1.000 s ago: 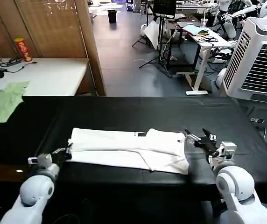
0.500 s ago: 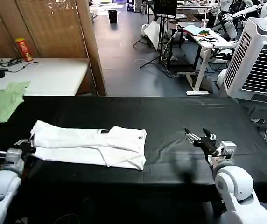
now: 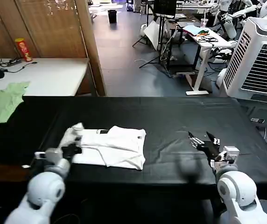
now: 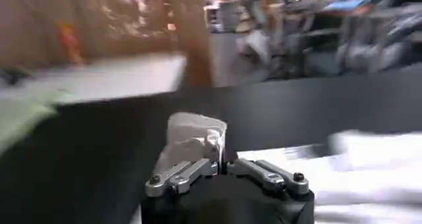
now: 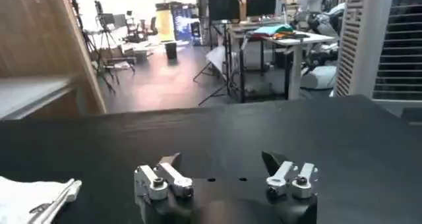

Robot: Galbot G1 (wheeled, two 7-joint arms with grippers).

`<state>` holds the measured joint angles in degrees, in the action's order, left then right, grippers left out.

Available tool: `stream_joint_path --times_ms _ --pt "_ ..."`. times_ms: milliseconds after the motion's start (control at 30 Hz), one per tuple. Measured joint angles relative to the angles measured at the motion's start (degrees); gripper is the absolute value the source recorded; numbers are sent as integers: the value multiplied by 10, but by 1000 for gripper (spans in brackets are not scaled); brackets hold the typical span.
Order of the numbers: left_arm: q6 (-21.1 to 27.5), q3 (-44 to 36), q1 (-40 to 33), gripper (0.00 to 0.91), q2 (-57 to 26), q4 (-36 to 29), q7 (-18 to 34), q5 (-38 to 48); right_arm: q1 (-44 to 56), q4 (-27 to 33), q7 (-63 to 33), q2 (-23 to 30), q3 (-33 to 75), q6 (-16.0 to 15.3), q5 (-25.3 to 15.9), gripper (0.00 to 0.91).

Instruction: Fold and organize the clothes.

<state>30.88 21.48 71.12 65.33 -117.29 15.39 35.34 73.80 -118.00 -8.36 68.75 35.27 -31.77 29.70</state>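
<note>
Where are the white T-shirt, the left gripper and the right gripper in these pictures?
white T-shirt (image 3: 117, 147), head view, on the flat folded body of the shirt.
left gripper (image 4: 223, 167), left wrist view, between its fingertips, pinching a raised bunch of the shirt.
right gripper (image 5: 221, 162), right wrist view, midway between its spread fingertips.

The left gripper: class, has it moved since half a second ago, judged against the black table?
Yes. The left gripper, shut on the T-shirt, has swung from the black table's left edge toward its middle, folding the shirt's left end over.
</note>
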Motion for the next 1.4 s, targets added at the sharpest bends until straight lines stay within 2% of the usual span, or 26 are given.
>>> stream_joint_path --times_ms 267,767,800,833,1100,1300,1400 --pt "4 -71 -28 0 68 -15 10 28 3 2 1 8 -5 1 -11 878" --pt "-6 -115 -32 0 134 2 11 8 5 6 2 14 -14 1 -20 878" --pt "-11 -117 -34 380 138 7 9 -2 6 5 2 14 -15 1 -21 878" --pt "-14 -119 -35 878 142 11 7 -9 6 5 3 14 -15 1 -22 878" --pt "-42 -133 -29 878 163 43 -7 -41 3 5 11 14 -28 3 -27 878" --pt "-38 -146 -30 878 175 35 -8 13 -2 7 22 7 -45 5 -29 878" --pt "-47 -142 -30 878 165 22 -31 -10 -7 13 39 -1 -61 9 -36 878"
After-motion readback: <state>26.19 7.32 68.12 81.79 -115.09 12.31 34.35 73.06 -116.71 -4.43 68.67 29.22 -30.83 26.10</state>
